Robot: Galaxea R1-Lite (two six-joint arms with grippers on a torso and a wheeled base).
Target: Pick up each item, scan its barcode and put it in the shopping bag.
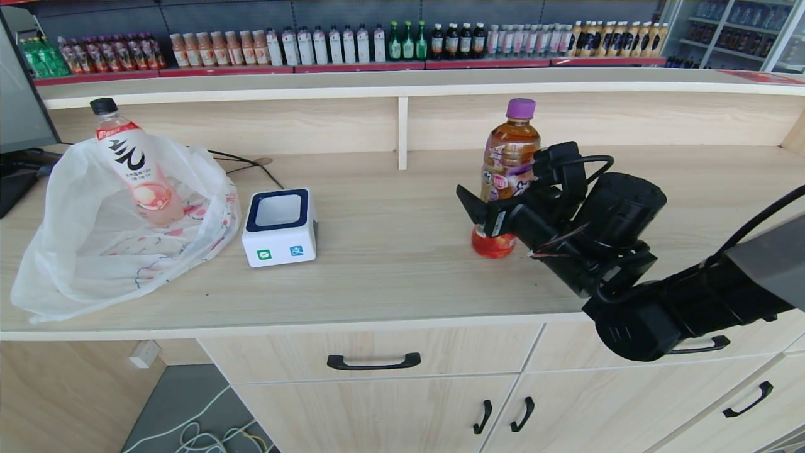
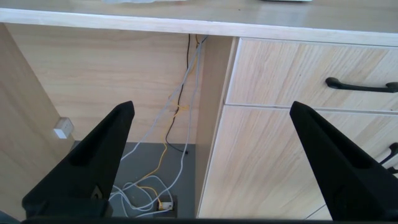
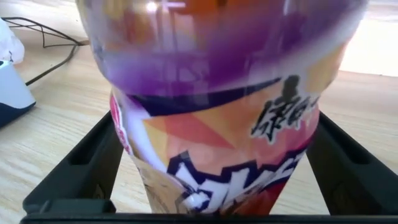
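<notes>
An amber tea bottle (image 1: 508, 165) with a purple cap stands upright on the wooden counter (image 1: 390, 264), right of centre. My right gripper (image 1: 510, 202) is open around its lower half, one finger on each side, close to the label (image 3: 217, 155). The white barcode scanner (image 1: 280, 228) sits left of centre. Further left lies the white plastic shopping bag (image 1: 82, 264), and a pink drink bottle (image 1: 135, 170) with a black cap leans inside it. My left gripper (image 2: 211, 109) hangs open and empty below the counter edge, facing the cabinet fronts.
A raised ledge with a vertical divider (image 1: 402, 132) backs the counter. A dark monitor (image 1: 19, 107) and cables (image 1: 245, 162) sit at the far left. Drawers with black handles (image 1: 373, 362) are below. Loose wires (image 2: 165, 168) trail in the open bay under the counter.
</notes>
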